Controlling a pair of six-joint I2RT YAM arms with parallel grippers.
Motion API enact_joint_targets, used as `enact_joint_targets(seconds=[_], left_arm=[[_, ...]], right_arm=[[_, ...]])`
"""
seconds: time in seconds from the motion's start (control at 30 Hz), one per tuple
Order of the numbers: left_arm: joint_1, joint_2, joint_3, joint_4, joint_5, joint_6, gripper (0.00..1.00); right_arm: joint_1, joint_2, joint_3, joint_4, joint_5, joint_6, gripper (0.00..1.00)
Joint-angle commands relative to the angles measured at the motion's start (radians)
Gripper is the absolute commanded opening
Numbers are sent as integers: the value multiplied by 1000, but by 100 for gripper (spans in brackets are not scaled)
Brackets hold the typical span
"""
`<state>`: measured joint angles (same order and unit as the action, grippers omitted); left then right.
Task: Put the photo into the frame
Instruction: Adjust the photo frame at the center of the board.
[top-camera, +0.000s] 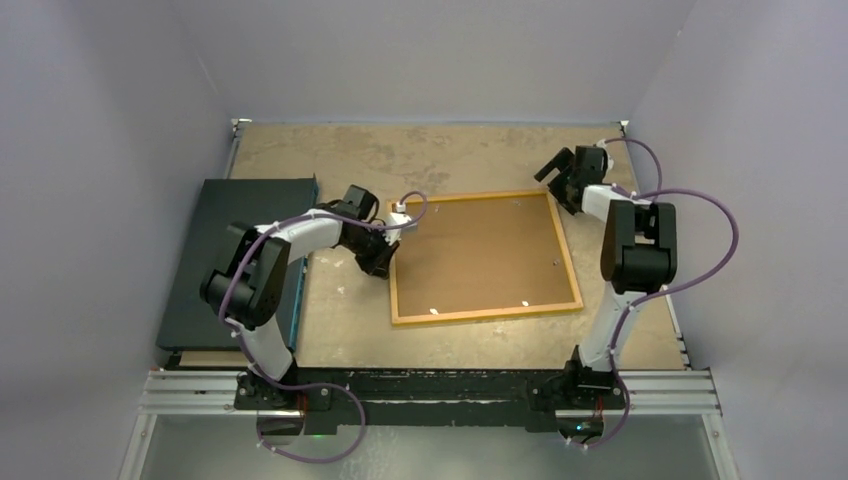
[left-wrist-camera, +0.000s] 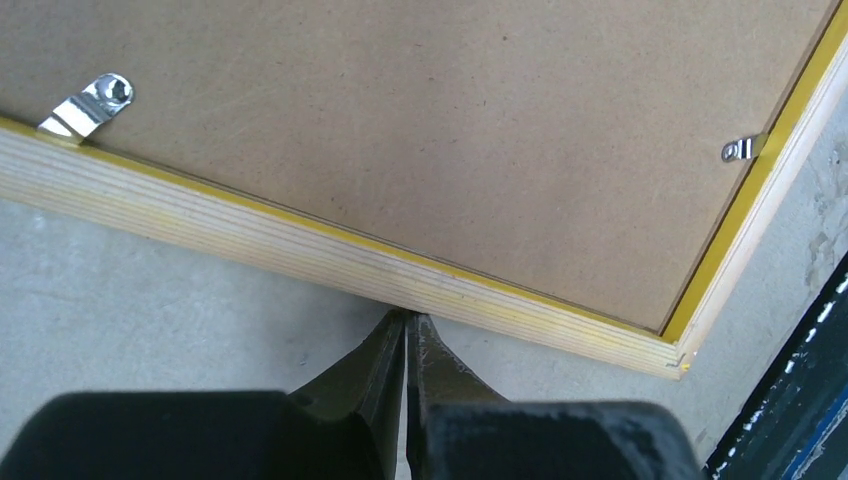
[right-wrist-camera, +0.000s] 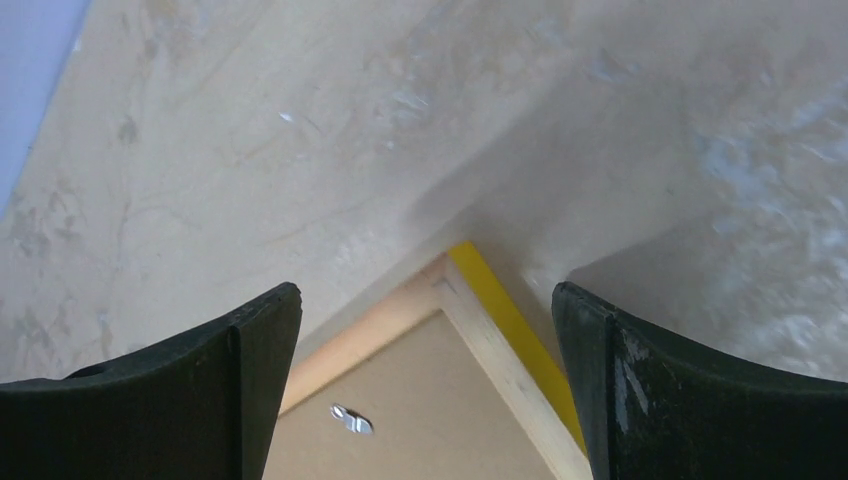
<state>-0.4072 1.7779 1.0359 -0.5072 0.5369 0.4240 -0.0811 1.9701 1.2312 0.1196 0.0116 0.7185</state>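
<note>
Frame (top-camera: 486, 313) is laid face down: layered plywood edge, matte brown backing board (top-camera: 480, 250). Left gripper (left-wrist-camera: 408, 325) is closed empty at its edge; right gripper (right-wrist-camera: 425, 290) is held wide apart.

Top view: even, diffuse overhead light, moderate brightness; worktop (top-camera: 440, 150) without glare; shadows faint and soft-edged, close under the arms (top-camera: 300, 235); walls (top-camera: 100, 100) tinted lilac; detail slightly soft, no motion blur.
Left wrist view: crisp on the frame (left-wrist-camera: 300, 245) side, plies legible; metal clip (left-wrist-camera: 90, 105) shows a bright highlight; left end effector (left-wrist-camera: 406, 330) dark, underexposed, blurred toward the picture's bottom.
Right wrist view: worktop pale, somewhat washed out; broad soft shadow beside the frame's corner; right end effector (right-wrist-camera: 425, 295) black, out of focus.
</note>
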Motion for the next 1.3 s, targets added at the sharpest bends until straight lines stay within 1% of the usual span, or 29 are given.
enact_joint_targets(seconds=[0.0,0.13,0.27,0.33,0.37,0.43,0.5,0.6,0.67,0.7,0.73,0.77,0.8,0.87,0.93,1.0,1.1,1.17,1.27], left_arm=[[-62,15,-20,-35,-20,39,3],[-146,67,13,-10,-6,2,2],[-245,133,72,16,28,-50,3],[-286,164,101,25,47,-75,5],[-301,180,117,25,55,-84,7],[-321,195,141,19,73,-100,15],[-322,191,155,-1,98,-109,27],[-317,148,159,-82,100,-77,41],[-288,104,164,-148,105,-41,52],[-263,82,172,-183,122,-24,60],[-235,62,185,-226,148,-6,71],[-208,44,205,-275,174,16,79],[-179,31,231,-326,194,42,82],[-128,13,276,-414,222,99,85],[-76,-1,310,-483,218,151,87],[-37,-9,336,-505,200,173,89],[24,13,400,-496,178,163,89],[71,46,439,-413,151,90,87],[133,100,452,-197,78,-46,76]], right_arm=[[65,68,47,1,-103,25,99],[216,170,219,-49,-147,28,99],[320,276,383,-70,-230,37,99],[361,327,476,-108,-241,23,99],[376,345,510,-117,-245,12,99],[391,366,544,-148,-249,-1,99],[392,358,544,-142,-249,-15,99],[392,313,558,-174,-233,-67,99],[385,274,565,-189,-183,-100,99],[378,251,563,-191,-162,-113,99],[372,232,561,-194,-146,-123,99],[366,213,558,-198,-128,-130,99],[358,194,551,-197,-117,-136,99],[348,156,521,-194,-99,-140,99],[344,119,482,-191,-85,-140,99],[343,71,428,-175,-70,-138,99],[342,-10,338,-153,-50,-122,99],[342,-76,276,-151,-41,-106,99],[343,-167,168,-130,-68,-88,99]])
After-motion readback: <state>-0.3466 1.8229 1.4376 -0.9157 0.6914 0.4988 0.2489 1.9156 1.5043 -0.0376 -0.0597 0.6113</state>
